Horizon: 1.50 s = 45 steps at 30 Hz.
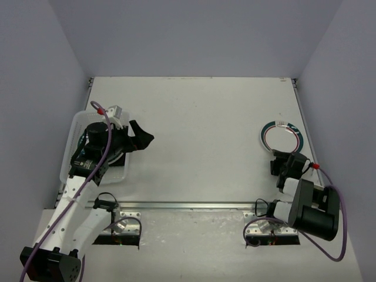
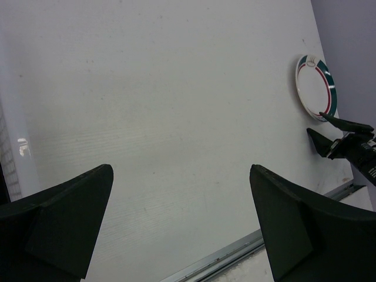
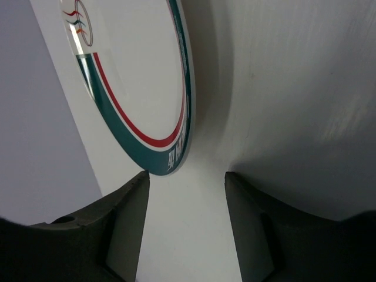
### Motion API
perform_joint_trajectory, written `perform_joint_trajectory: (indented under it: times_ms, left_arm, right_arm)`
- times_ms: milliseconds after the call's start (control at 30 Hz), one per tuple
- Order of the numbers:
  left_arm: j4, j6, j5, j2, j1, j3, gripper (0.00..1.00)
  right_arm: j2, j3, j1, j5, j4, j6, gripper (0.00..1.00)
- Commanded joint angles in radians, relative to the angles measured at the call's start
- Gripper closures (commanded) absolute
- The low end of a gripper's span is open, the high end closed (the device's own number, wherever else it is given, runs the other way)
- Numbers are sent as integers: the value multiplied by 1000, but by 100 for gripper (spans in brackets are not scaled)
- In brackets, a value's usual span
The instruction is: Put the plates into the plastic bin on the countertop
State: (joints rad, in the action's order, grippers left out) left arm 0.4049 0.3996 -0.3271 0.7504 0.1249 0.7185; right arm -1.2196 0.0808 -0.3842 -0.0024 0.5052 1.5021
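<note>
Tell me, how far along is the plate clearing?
Done: only one plate shows on the table; what the bin holds is hidden under the left arm, the left gripper open. In hand: the right gripper, fingers apart, sits at that plate's near rim. Left: grip it and carry it to the bin.

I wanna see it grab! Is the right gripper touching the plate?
Cannot tell. Right wrist view: the plate edges up to the right gripper, no clear gap or contact.

White plate (image 1: 282,136), teal and red bands
</note>
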Motion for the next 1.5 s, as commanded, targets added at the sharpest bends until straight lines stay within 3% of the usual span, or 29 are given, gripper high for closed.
perform_joint_trajectory:
  times_ms: [0,133,333,567,700,800,900,1033,1167,1333,1400,1467]
  left_arm:
    - [-41,-13,-12,-19,4,-2,0]
    - [-40,-13,-12,-19,5,-2,0]
    - [-40,-11,-14,-11,9,-4,0]
    - [-37,-7,3,-14,10,-2,0]
    - [-32,-5,16,-24,10,1,0]
    - [-37,-4,37,-56,10,2,0]
    - [-36,8,88,-92,10,6,0]
    - [-57,50,129,-110,10,-5,0]
    - [-121,79,-52,-27,10,-4,0]
    - [-338,204,-341,22,9,-48,0]
    - [-387,237,-348,16,10,-55,0]
    - [-388,241,-343,10,10,-62,0]
  right_arm:
    - [-84,-5,-31,32,-67,15,46]
    - [-159,32,-64,8,-65,13,60]
    - [-267,78,-95,-42,-53,10,70]
    - [-321,65,-102,-120,40,16,99]
    - [-258,83,-98,-182,76,-34,100]
    - [-167,137,-73,-263,12,-139,100]
    - [-80,252,-12,-349,-88,-273,100]
    - [24,374,216,-410,-244,-471,100]
    - [30,494,404,-490,-336,-562,100]
    - [-26,621,603,-655,-353,-634,100]
    - [-48,638,635,-827,-282,-597,100]
    - [-60,670,672,-840,-289,-600,100]
